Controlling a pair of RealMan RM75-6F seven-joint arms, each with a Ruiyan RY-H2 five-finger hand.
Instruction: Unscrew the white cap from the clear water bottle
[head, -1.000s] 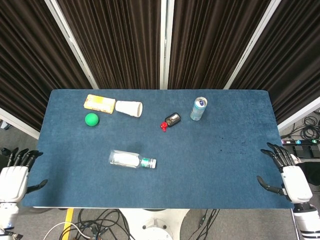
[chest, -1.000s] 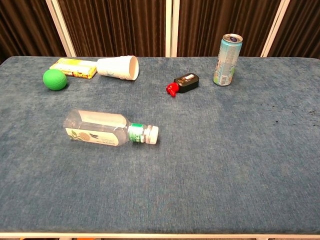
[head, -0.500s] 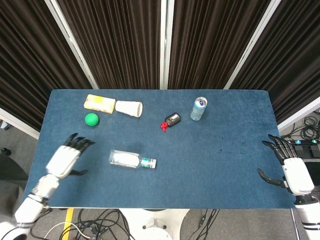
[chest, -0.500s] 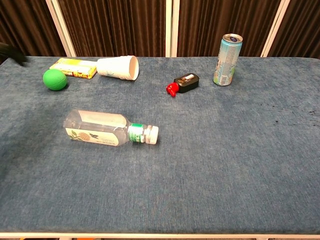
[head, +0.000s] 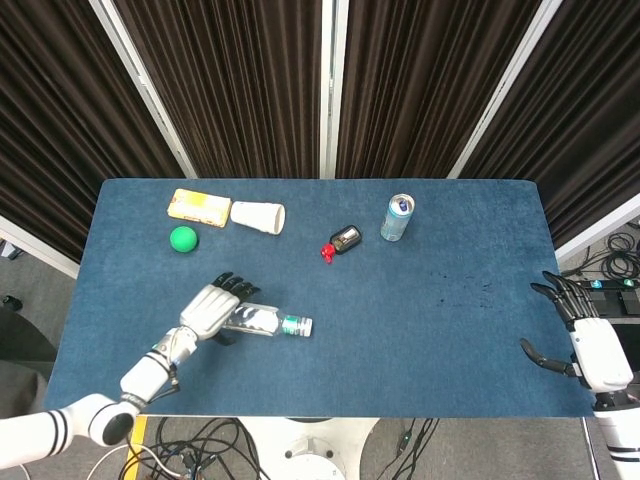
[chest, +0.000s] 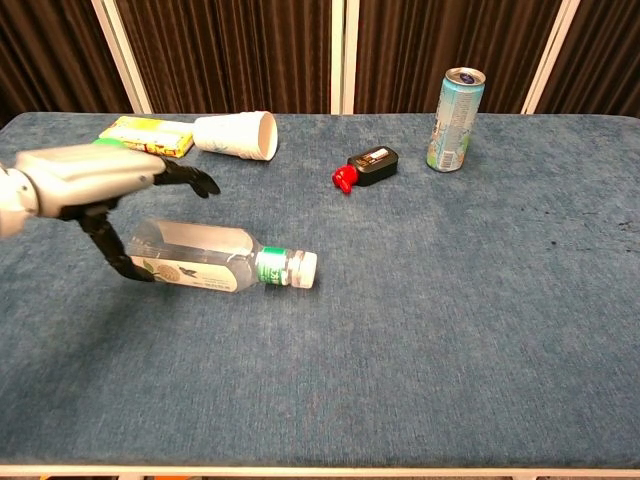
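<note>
The clear water bottle (head: 262, 320) (chest: 205, 256) lies on its side on the blue table, its white cap (head: 307, 326) (chest: 307, 267) pointing right. My left hand (head: 207, 311) (chest: 95, 178) hovers over the bottle's base end with fingers spread, holding nothing; the thumb reaches down beside the bottle's bottom. Whether it touches the bottle is unclear. My right hand (head: 592, 350) hangs open past the table's right edge, far from the bottle, seen only in the head view.
A green ball (head: 183, 239), a yellow box (head: 198, 207) and a tipped paper cup (head: 258, 216) lie at the back left. A small black bottle with a red cap (head: 341, 241) and an upright drink can (head: 397, 218) are behind the centre.
My left hand has swept in from the table's left edge to the base end of the bottle. The right hand has barely shifted. The bottle has not moved.
</note>
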